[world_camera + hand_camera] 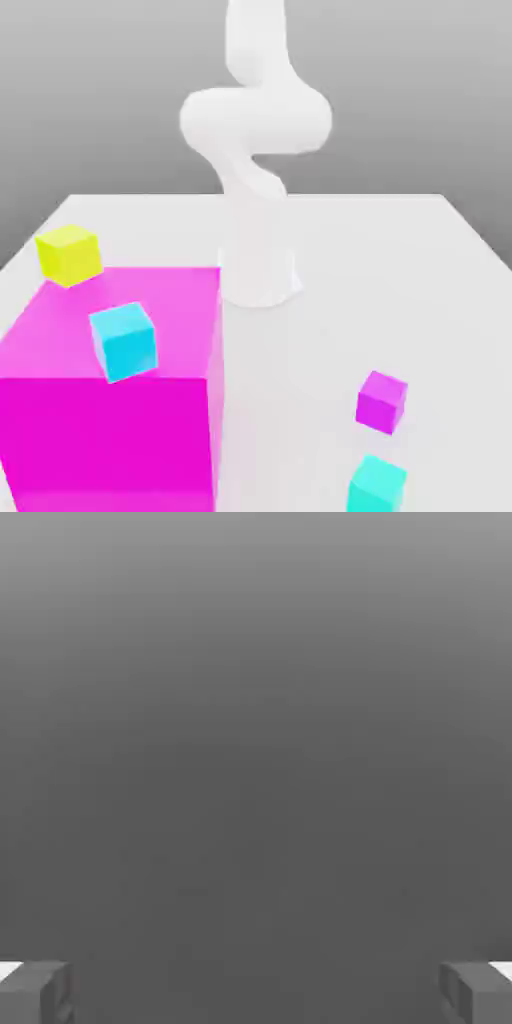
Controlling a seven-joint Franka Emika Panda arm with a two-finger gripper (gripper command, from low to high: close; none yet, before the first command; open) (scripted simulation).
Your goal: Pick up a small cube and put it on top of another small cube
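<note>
The small turquoise cube (377, 485) rests on the white table (400, 260) at the near edge of the exterior view's right. My white arm (256, 150) rises from its base at the table's middle and leaves the picture at the top. In the hand view my gripper (256, 994) is open, its two grey fingertips (36, 992) standing far apart. Nothing lies between them, and behind them is plain grey background.
A big magenta block (110, 420) takes up the exterior view's near left. A sky-cyan small cube (123, 340) sits on it and a yellow cube (68, 254) at its far corner. A small purple cube (381, 401) lies just beyond the turquoise one.
</note>
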